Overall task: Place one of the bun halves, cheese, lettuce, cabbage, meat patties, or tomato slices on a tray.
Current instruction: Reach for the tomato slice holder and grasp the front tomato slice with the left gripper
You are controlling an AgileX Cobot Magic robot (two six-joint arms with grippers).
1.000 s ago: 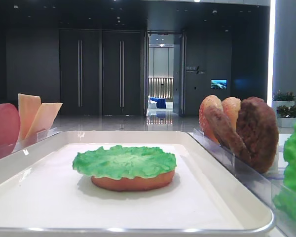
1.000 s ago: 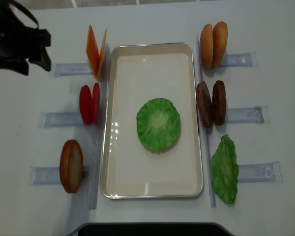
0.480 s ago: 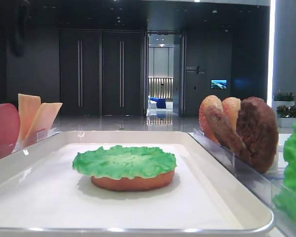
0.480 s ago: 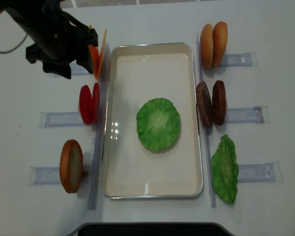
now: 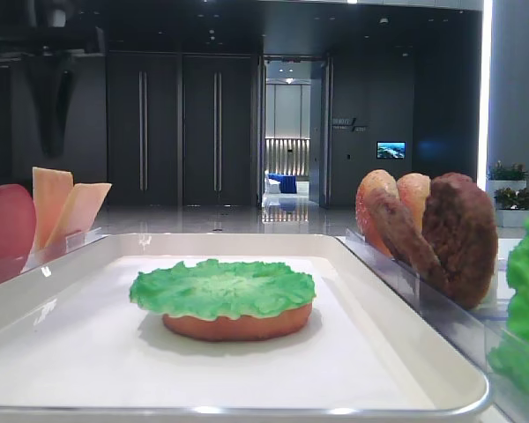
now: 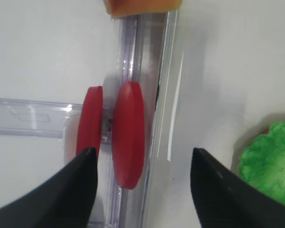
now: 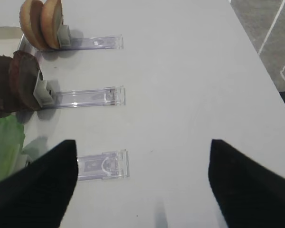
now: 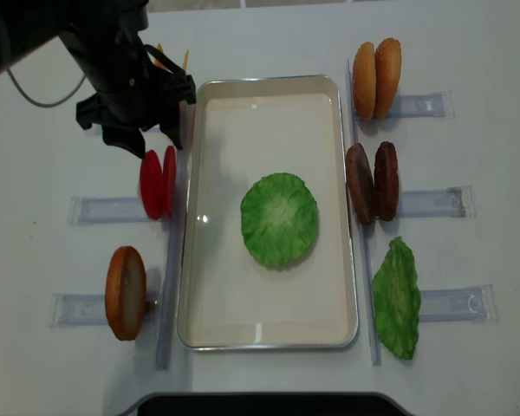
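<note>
1. The tray [image 8: 269, 325] is a shallow white rectangle with rounded corners and a glossy raised rim. At its middle lies a ruffled green lettuce leaf [image 8: 279, 218] on a smooth orange-tan bun half [image 5: 238, 324].
2. Left of the tray, two flat, smooth red tomato slices [image 8: 157, 183] stand on edge in a clear plastic holder [image 8: 104, 209]. Thin pale orange cheese squares [image 5: 66, 207] stand beyond them, and another bun half [image 8: 126, 292] stands on edge nearer the tray's front corner.
3. Right of the tray stand two more bun halves [image 8: 376, 79], two rough, grainy brown meat patties [image 8: 372, 182] and a loose lettuce piece [image 8: 397, 298].
4. Only the low front view shows the bun under the tray's lettuce; from overhead the leaf hides it.
5. The left gripper [image 6: 142, 178] hangs above the tomato slices, jaws spread wide to either side of them, touching nothing and holding nothing.
6. The right gripper [image 7: 142, 175] hovers over bare table right of the tray, its dark fingers [image 7: 35, 187] far apart and empty.
</note>
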